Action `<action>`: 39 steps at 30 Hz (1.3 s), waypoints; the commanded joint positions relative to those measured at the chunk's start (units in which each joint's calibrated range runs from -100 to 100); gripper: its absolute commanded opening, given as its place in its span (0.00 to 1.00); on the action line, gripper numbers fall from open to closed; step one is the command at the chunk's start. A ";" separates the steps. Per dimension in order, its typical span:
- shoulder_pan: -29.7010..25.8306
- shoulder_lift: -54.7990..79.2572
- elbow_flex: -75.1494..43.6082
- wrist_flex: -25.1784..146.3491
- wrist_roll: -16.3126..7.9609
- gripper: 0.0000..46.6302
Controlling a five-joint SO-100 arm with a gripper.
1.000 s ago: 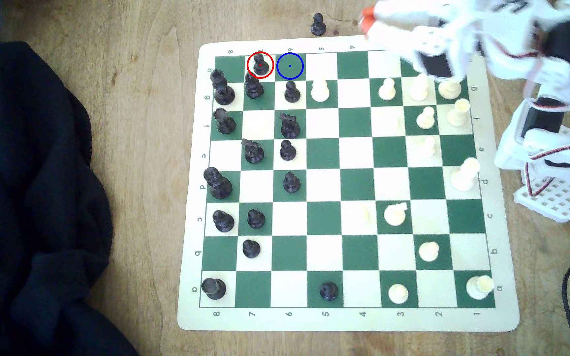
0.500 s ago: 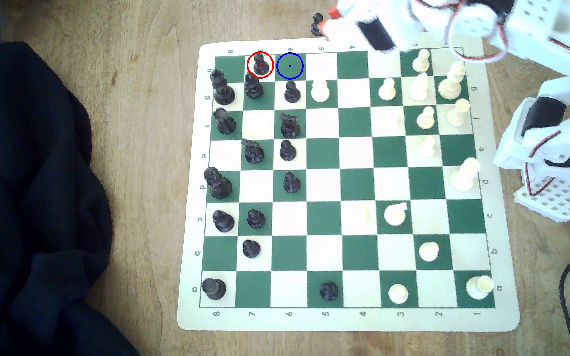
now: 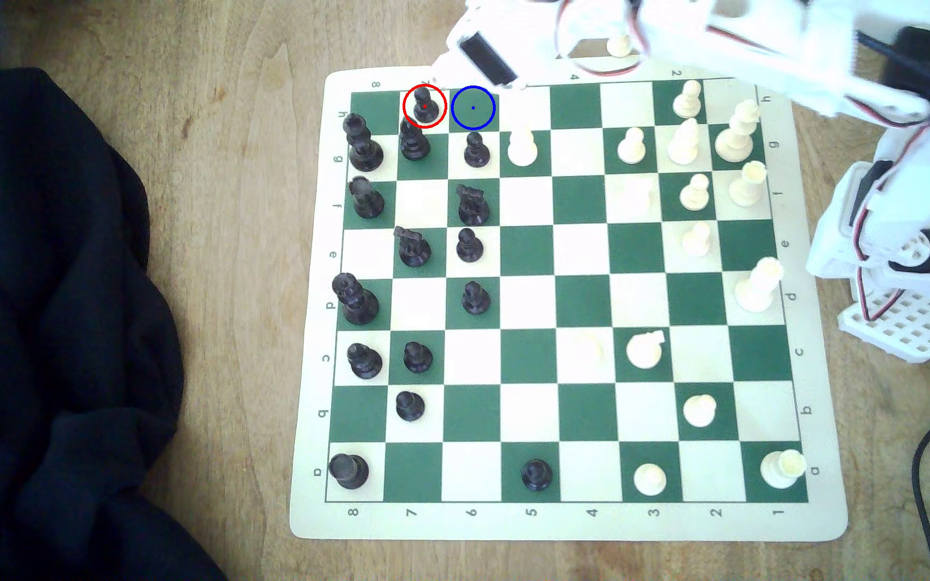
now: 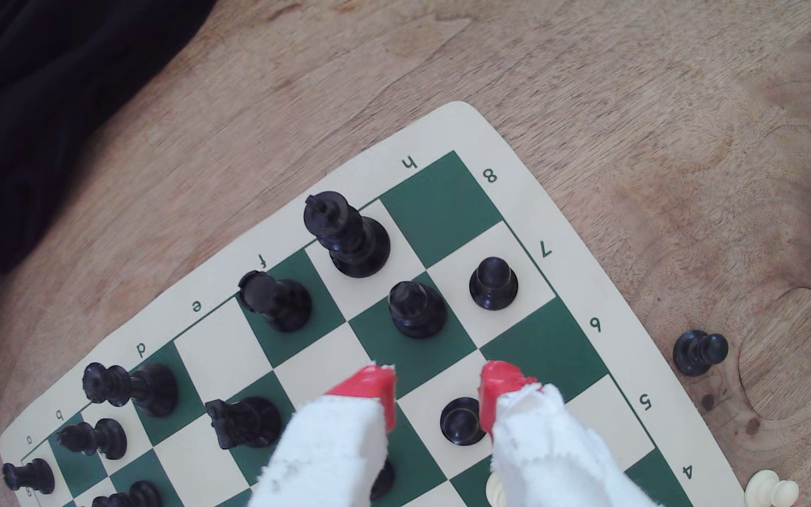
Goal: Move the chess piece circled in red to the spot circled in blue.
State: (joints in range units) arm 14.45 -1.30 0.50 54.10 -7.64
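The chess piece circled in red (image 3: 425, 106) is a small black pawn on a white square in the board's far row, upright. The wrist view shows the same pawn (image 4: 493, 283) standing free. The spot circled in blue (image 3: 473, 108) is the bare dark green square (image 4: 542, 346) right beside it. My gripper (image 3: 443, 70) hovers above the board's far edge, close to both circles. Its red fingertips (image 4: 369, 390) are spread apart with nothing held, so my gripper (image 4: 435, 387) is open. Another black pawn (image 4: 462, 420) shows on the board below the gap between them.
A taller black piece (image 3: 413, 142) stands just in front of the circled pawn, and a black pawn (image 3: 475, 151) in front of the blue spot. A black pawn (image 4: 698, 352) and a white pawn (image 3: 619, 44) lie off the board. Dark cloth (image 3: 60, 279) covers the exterior view's left.
The arm has swung toward the exterior view's left along the board's far edge, from over the white pieces to beside the two circles. It now hides the off-board black pawn. No piece moved.
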 commanded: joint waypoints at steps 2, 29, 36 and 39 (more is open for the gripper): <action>1.07 3.34 -6.66 0.11 0.34 0.23; 2.87 22.35 -18.72 -7.83 -0.10 0.26; 3.18 24.39 -19.72 -8.98 -0.05 0.26; 3.34 25.49 -19.90 -9.71 0.00 0.26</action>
State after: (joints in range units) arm 17.18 25.43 -13.87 45.90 -7.64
